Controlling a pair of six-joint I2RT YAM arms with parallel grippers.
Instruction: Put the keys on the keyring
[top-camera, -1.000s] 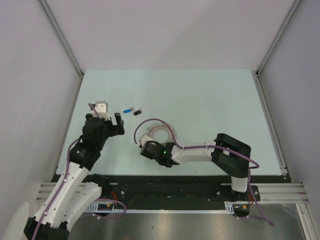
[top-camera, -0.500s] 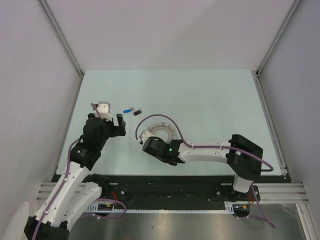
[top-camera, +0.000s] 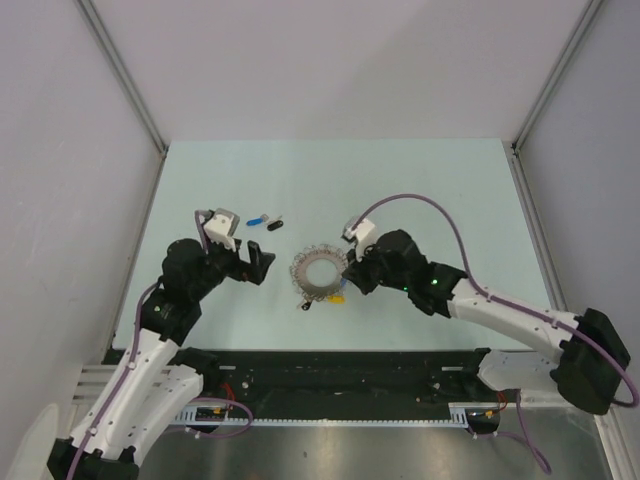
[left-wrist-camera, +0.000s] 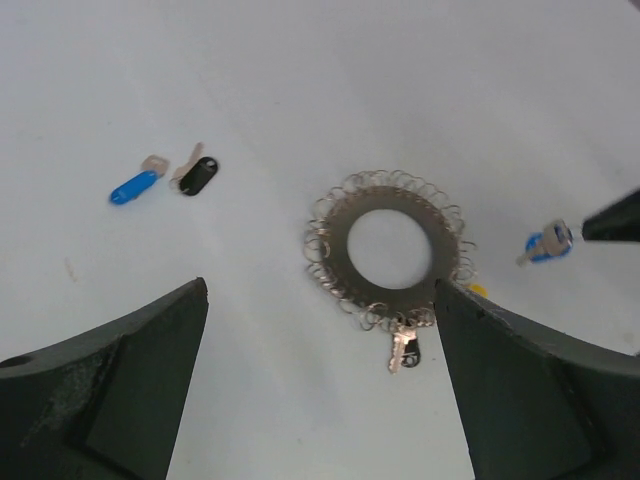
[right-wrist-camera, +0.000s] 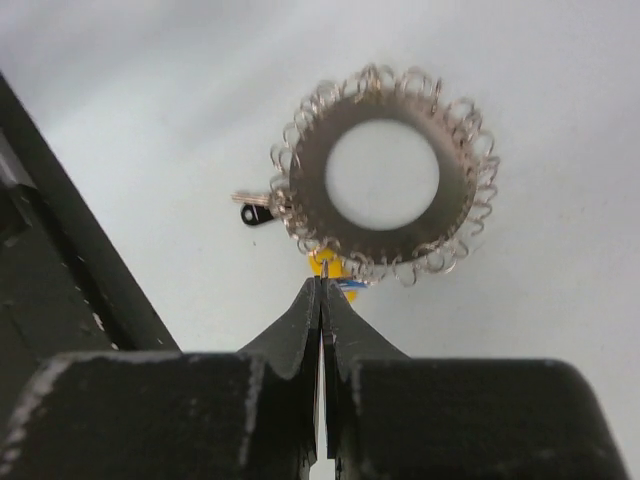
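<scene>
The keyring (top-camera: 303, 270) lies flat on the table, also in the left wrist view (left-wrist-camera: 345, 235) and the right wrist view (right-wrist-camera: 310, 170). A black-headed key (left-wrist-camera: 403, 352) hangs from its near loops, and a yellow-headed key (right-wrist-camera: 331, 267) lies at its edge. My right gripper (right-wrist-camera: 322, 287) is shut on a small blue-headed key (left-wrist-camera: 548, 243), held at the ring's right edge just above the yellow one. My left gripper (top-camera: 258, 265) is open and empty, left of the ring. A loose blue key (left-wrist-camera: 133, 186) and a loose black key (left-wrist-camera: 197, 176) lie side by side farther back.
The pale green table (top-camera: 430, 190) has grey walls on three sides. A black rail (top-camera: 330, 365) runs along the near edge. A purple cable (top-camera: 420, 205) arcs above the right arm.
My right arm has swung from in front of the ring, where it covered it, round to the ring's right side. My left gripper has moved right, closer to the ring.
</scene>
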